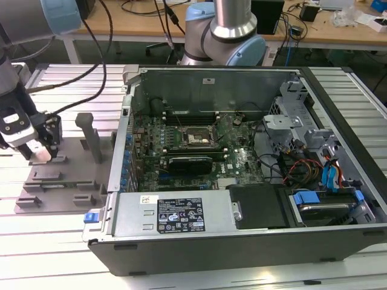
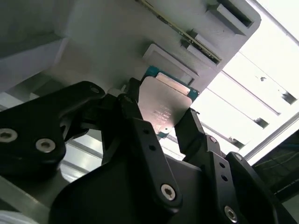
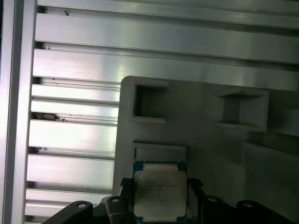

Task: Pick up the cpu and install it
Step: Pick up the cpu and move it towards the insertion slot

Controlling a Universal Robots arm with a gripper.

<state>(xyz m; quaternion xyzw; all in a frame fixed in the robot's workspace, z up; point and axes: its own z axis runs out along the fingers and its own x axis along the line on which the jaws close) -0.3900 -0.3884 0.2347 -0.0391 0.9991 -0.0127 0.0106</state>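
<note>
Exterior view first: I'm hanging out at 9 o'clock, the exterior view's left, with my gripper [image 1: 37, 150] pointing down over the grey tray [image 1: 36, 196]. The open computer case [image 1: 242, 241] is sitting toward 3 o'clock from me. The black socket frame [image 1: 195, 138] inside it is lying well apart from my fingertips, off toward the exterior view's right.

Second wrist view now: the cpu [image 2: 164, 105] is sitting between my 2 black fingers [image 2: 135, 126], silvery top facing the camera and a thin green border peeking out. My jaws are standing part open, with 1 finger pressing on each of 2 opposite edges, so I'm judging that I'm gripping it.

First wrist view: the cpu [image 3: 160, 189] is showing at 12 o'clock from my palm, centred between my fingertips and just beside a raised block [image 3: 159, 151] of the tray. Whether it's resting on the tray or hanging clear of it, I can't tell. It's looking close to square, so I'm not making much of a long axis. The relation I'm watching is this: chip in my jaws, socket frame far off at 3 o'clock.
</note>
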